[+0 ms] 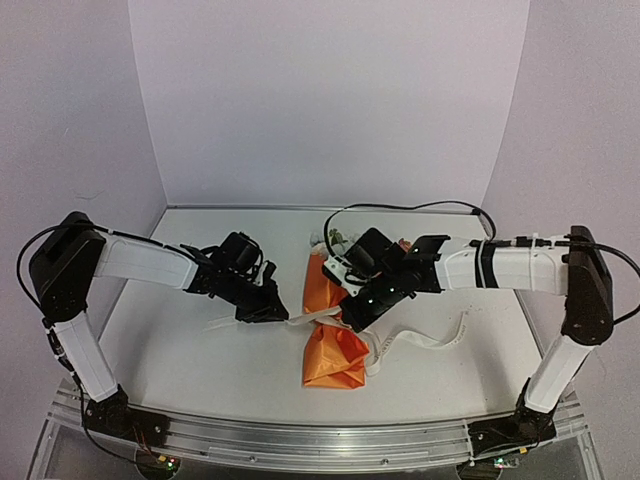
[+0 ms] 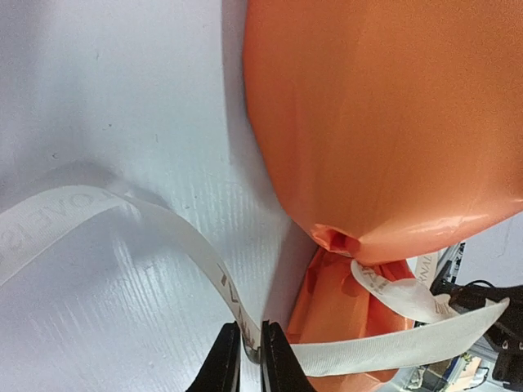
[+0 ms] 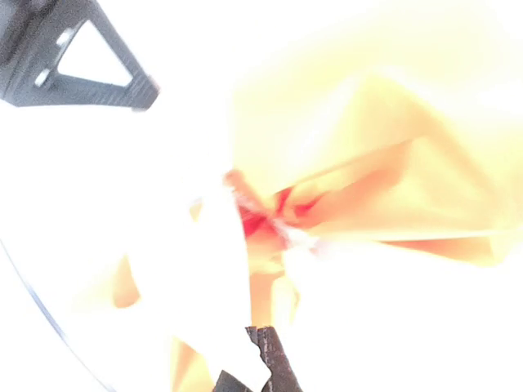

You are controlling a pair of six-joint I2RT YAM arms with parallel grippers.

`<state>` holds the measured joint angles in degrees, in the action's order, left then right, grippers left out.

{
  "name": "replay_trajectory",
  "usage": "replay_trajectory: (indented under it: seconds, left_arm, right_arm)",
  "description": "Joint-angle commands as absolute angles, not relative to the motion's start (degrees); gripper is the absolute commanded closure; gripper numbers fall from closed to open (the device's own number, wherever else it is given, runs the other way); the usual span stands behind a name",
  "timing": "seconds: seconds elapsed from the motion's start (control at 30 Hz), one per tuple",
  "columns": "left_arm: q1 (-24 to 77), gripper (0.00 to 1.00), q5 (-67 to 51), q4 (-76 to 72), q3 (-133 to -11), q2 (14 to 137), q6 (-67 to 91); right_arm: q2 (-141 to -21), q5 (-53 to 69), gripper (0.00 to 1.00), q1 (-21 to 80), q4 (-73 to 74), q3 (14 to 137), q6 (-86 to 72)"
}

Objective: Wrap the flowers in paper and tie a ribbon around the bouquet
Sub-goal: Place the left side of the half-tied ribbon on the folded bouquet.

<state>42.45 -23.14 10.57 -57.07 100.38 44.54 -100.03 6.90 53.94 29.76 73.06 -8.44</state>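
The bouquet [image 1: 330, 345] lies in the middle of the tabletop [image 1: 190, 370], with the flowers [image 1: 335, 240] at its far end. The ribbon [image 1: 430, 338] crosses its middle: 1 end runs left, between the left fingers [image 2: 222, 366], and the other lies on the tabletop to the right. The right fingers [image 3: 276, 361] are above the bouquet's right side.

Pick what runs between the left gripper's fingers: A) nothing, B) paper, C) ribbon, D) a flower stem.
C: in the left wrist view the ribbon passes down between the fingers of the left gripper, beside the orange paper.
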Motion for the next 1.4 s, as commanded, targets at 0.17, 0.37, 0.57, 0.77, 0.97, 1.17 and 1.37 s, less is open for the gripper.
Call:
replay_trajectory:
  seconds: [0.17,0.37,0.57,0.77,0.97,1.17,1.37]
  left_arm:
    - [42.2,0.91,-23.9,9.1,-57.5,99.7,37.5]
    - [42.3,0.76,-21.9,10.1,-58.9,98.6,35.8]
    - [42.3,0.65,-19.6,10.1,-58.0,91.7,31.4]
    - [43.6,0.63,-25.1,8.0,-59.6,90.2,25.1]
    - [46.0,0.68,-29.4,5.3,-63.8,96.5,22.0]
    - [47.4,0.70,-30.6,4.6,-68.0,102.0,20.4]
    - [48.7,0.72,-31.5,4.9,-70.9,106.5,19.9]
  right_arm:
    - [-95.6,2.3,0.99,56.0,32.2,69.3,-15.3]
    - [-96.0,0.5,0.98,56.3,32.2,68.7,-16.9]
    - [-96.1,-1.6,0.95,56.3,32.3,68.2,-18.6]
    - [-96.0,-1.5,0.92,56.3,32.3,68.1,-19.3]
    - [-95.6,-0.7,0.88,56.3,32.0,67.9,-20.0]
    - [-94.9,-0.5,0.88,56.3,31.5,66.8,-20.8]
    - [-94.0,-0.4,0.86,56.3,31.5,65.8,-21.3]
